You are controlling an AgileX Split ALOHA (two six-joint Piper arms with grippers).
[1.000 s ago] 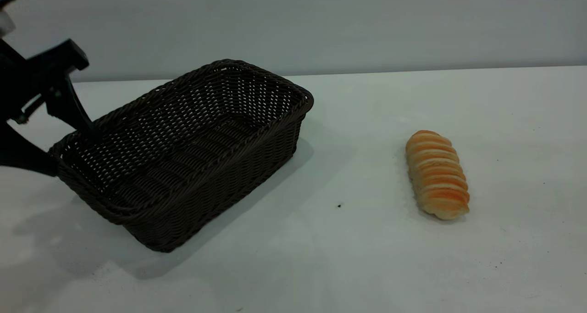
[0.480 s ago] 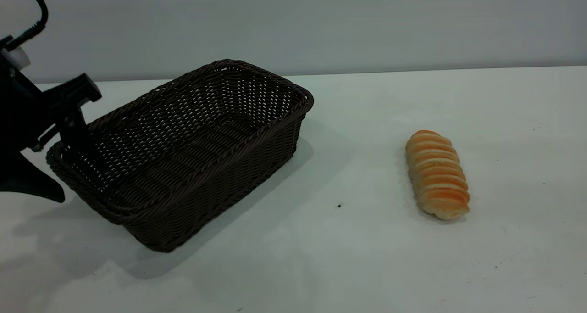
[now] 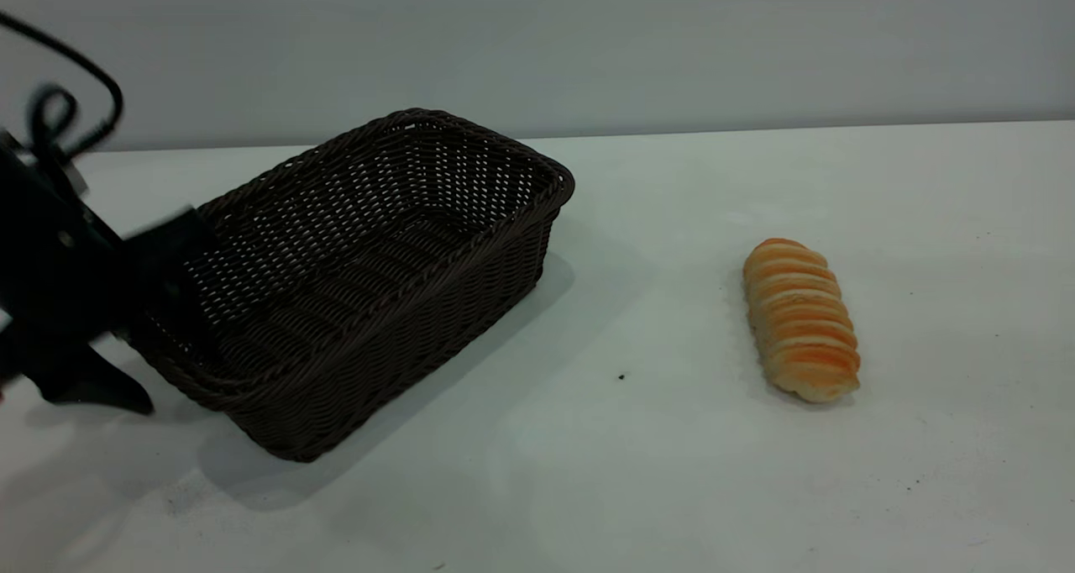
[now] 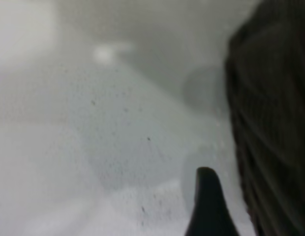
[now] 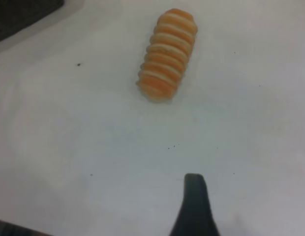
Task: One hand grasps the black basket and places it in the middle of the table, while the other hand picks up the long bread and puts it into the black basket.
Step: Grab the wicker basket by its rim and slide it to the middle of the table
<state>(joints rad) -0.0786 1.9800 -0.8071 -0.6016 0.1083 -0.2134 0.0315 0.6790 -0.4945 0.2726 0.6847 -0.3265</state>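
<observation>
The black basket stands on the white table at the left, its long axis running diagonally. My left gripper is open and straddles the basket's near-left rim, one finger inside and one outside. In the left wrist view, one finger stands just outside the basket wall; the other is hidden. The long bread lies on the table at the right. It also shows in the right wrist view, ahead of my open, empty right gripper, of which a single finger shows.
A grey wall runs behind the table's far edge. A small dark speck lies between basket and bread. The right arm is out of the exterior view. White tabletop stretches in front of and to the right of the bread.
My left gripper has come down and forward over the basket's left rim, from above the rim to straddling it low. The bread and the basket's right end have not moved.
</observation>
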